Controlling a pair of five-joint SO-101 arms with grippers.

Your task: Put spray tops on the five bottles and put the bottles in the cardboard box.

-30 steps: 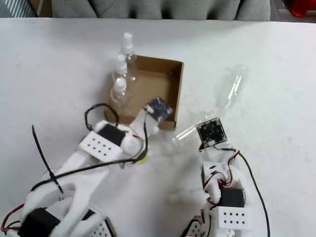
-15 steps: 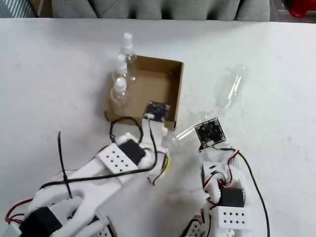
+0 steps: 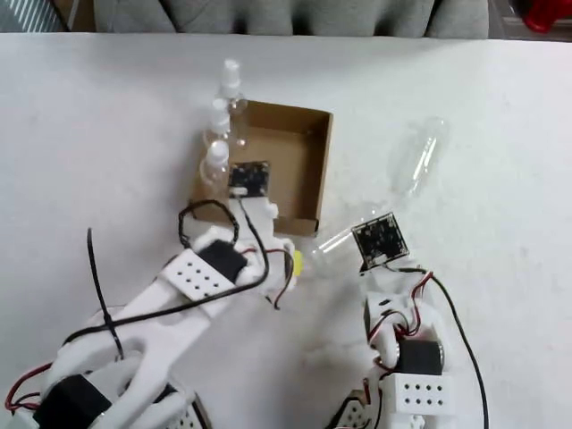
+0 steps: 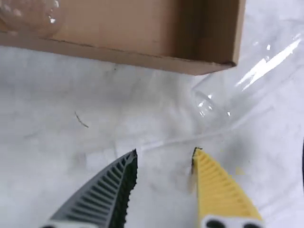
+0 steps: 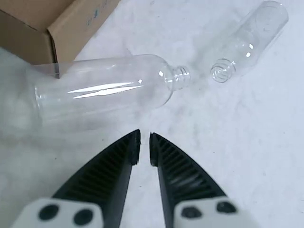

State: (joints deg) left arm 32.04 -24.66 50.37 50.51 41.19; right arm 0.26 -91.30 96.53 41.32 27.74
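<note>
Holds the left gripper (image 4: 164, 159) open just above the white table (image 3: 107, 134), its grey and yellow fingers spread apart with nothing between them. Points it at the near wall of the cardboard box (image 3: 286, 156), close to that wall's corner. Sets the right gripper (image 5: 142, 145) all but closed, its black fingers a thin slit apart, clasping nothing, low over the table. Faces it toward a clear bottle (image 5: 104, 92) that lies on its side with no spray top on, base just beside the box's corner, open neck turned away from the box. Shows a second uncapped bottle (image 5: 249, 35) lying farther out on the table, mouth turned toward the first bottle's neck, near it but not touching. Lines up three bottles with white spray tops (image 3: 219, 116) upright in a row along the box's left wall; cannot tell for certain whether inside the wall or just outside it.
</note>
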